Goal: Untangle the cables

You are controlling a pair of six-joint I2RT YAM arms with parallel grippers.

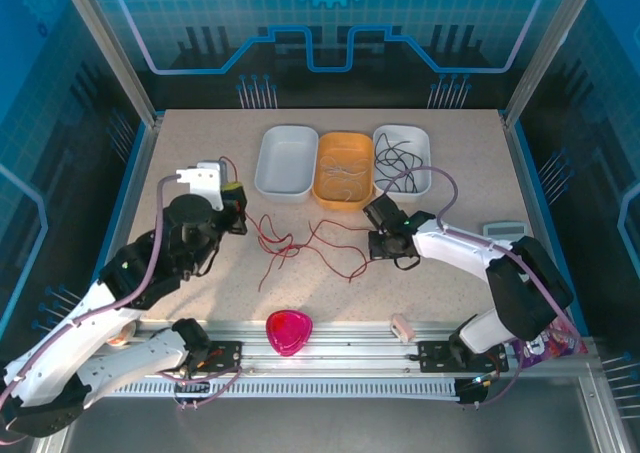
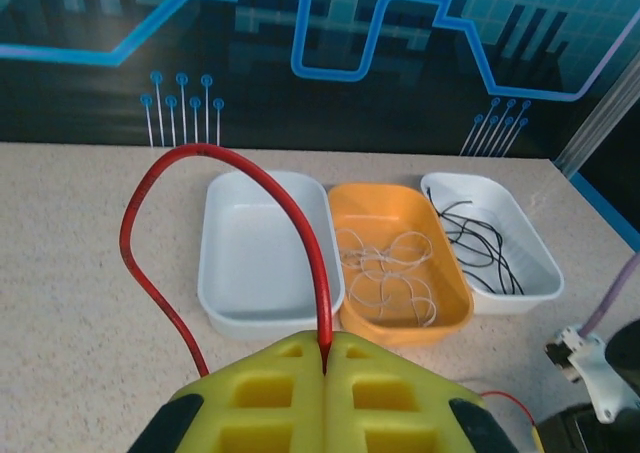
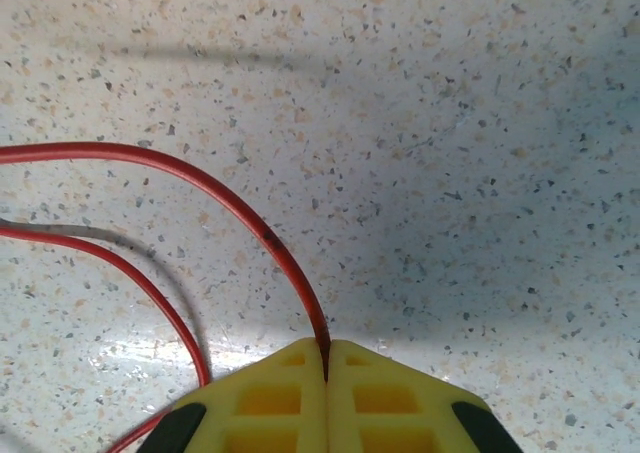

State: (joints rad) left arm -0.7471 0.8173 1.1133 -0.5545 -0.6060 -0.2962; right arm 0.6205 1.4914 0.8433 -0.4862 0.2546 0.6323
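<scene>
Speckled beige table [image 1: 200, 153] here. Upper middle has a white tray [image 1: 286, 163], an orange tray [image 1: 345, 141] and a second white tray [image 1: 402, 131] side by side. Red cables [image 1: 285, 241] sprawl loose across the centre, just below.

Trays [image 1: 285, 163] in row behind, cables [image 1: 283, 245] before them

Smooth speckled table [image 3: 450, 123], glossy cables [image 3: 262, 235] (perhaps plastic)

Top external: high, behind arm bases, looking down on whole table [image 1: 200, 138]. Left wrist: right behind left gripper [image 2: 325, 348], facing level, trays [image 2: 405, 328] well ahead of claw. Right wrist: close, straight down past right gripper [image 3: 325, 353] onto tabletop. All three share red cable [image 3: 230, 208].
</scene>
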